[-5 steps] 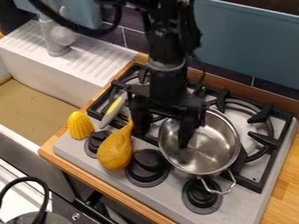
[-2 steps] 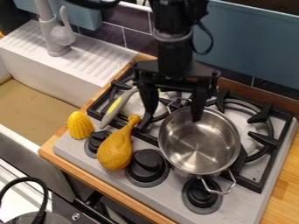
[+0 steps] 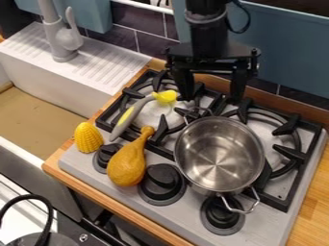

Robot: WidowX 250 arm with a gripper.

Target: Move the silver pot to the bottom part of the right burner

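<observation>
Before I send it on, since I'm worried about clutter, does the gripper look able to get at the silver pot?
Probably yes: the gripper hangs open near the silver pot, whose rim looks unobstructed, and the yellow-tipped utensil lies off to one side.

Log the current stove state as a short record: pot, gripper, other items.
pot: silver, upright, toward the stove's front, beside and partly over the lower left of the right burner
pot_near_handle: loop out over the front-right knob
gripper: above the stove's back, beyond the pot
jaws: apart, nothing held
left_burner: grey-handled utensil with yellow head lying over it
front_left: toy drumstick between two knobs; toy corn at the corner
</observation>
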